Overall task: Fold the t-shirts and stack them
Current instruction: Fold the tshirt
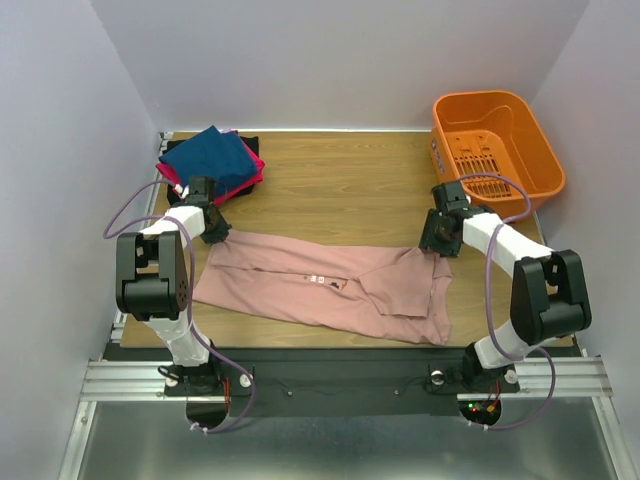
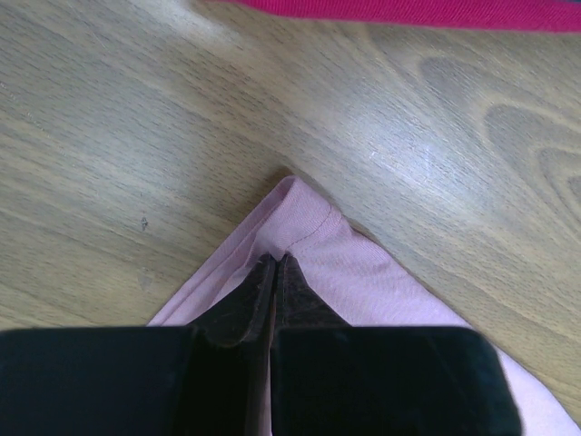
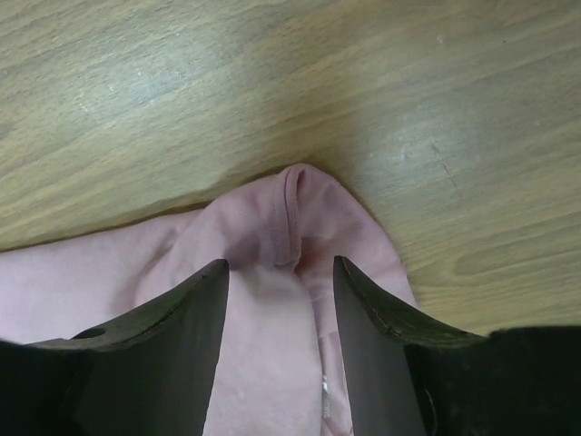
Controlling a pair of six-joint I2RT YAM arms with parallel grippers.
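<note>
A dusty-pink t-shirt (image 1: 320, 285) lies folded lengthwise across the wooden table (image 1: 340, 180). My left gripper (image 1: 214, 228) is shut on its far left corner (image 2: 304, 222), pinching the cloth between the fingertips. At the shirt's far right corner (image 3: 295, 204), my right gripper (image 1: 436, 238) stands open, its fingers (image 3: 195, 304) straddling a bunched fold of pink cloth. A stack of folded t-shirts, navy-blue (image 1: 208, 157) on top of magenta (image 1: 252, 170) and black, sits at the far left; its magenta edge (image 2: 408, 11) shows in the left wrist view.
An orange plastic basket (image 1: 497, 140) stands at the table's far right corner. White walls close in on the left, back and right. The arms' bases are bolted to a metal rail (image 1: 340, 378) at the near edge.
</note>
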